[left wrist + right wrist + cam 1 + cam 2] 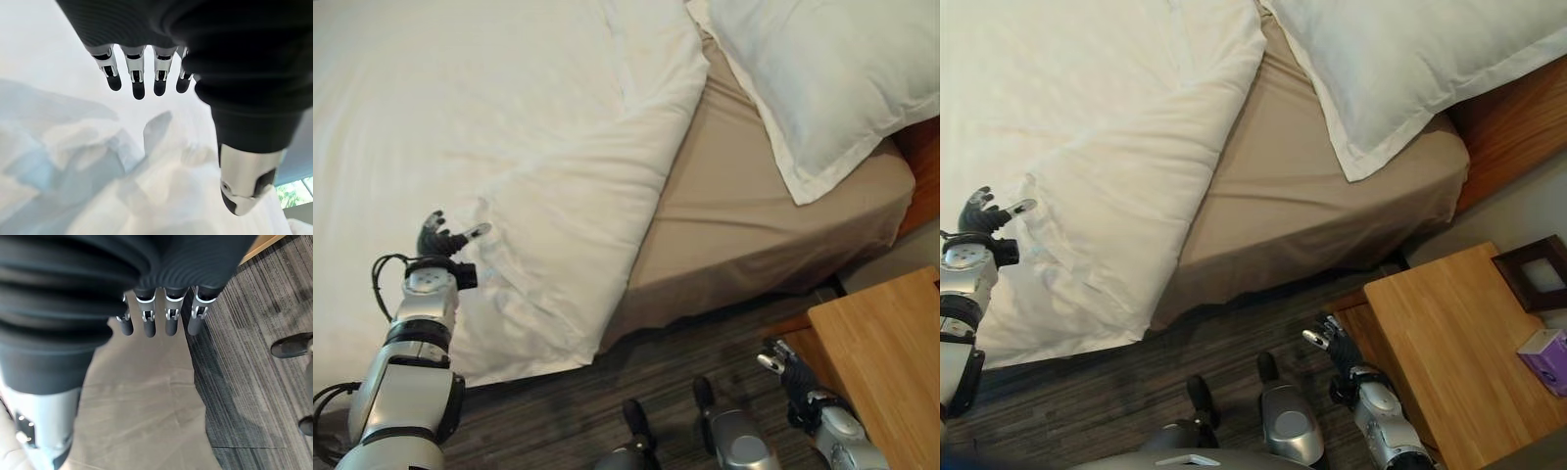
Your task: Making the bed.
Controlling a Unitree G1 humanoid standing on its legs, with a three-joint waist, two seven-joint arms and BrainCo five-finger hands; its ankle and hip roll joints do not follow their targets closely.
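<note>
White duvet lies rumpled on bed, its edge just past left hand, fingers loose, holding nothing. Right hand relaxed over floor beside wooden nightstand. One pillow, one tan sheet.

Our hands at the bed's edge

We hold our left hand with fingers relaxed at the rumpled white duvet, which leaves the tan sheet bare below the pillow. Our right hand hangs relaxed over the floor beside the wooden nightstand, which carries a purple box.
</note>
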